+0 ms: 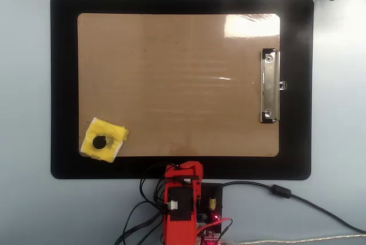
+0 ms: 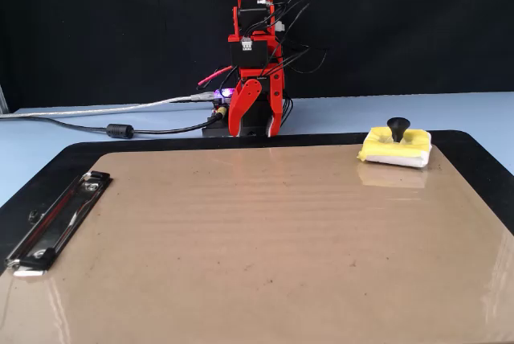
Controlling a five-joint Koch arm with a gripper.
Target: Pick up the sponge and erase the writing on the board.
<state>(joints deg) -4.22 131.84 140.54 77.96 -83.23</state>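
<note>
Sponge position: it rests on the board at the corner that the overhead view shows as lower left, with its outer edges reaching the board's edge there. In the fixed view the sponge appears at the far right corner of the board, knob up and white underside down. It sits flat and nothing touches it.

Gripper position: folded back over the arm's base, beyond the board's near long edge as the overhead view shows it, roughly opposite the middle of that edge. It points downward above the black mat. The jaws stand slightly apart and hold nothing.

Governing relation: in the overhead view the sponge lies to the left of the gripper and a little up-frame, along the same long edge of the board; the two are well apart. In the fixed view the same offset reads as rightward and slightly toward the camera. The sponge is squarish and turned slightly against the board's edges, so no long axis constrains the approach; the knob is the likely grasp point.

Writing: no marks can be made out on the board surface in either view.
</note>
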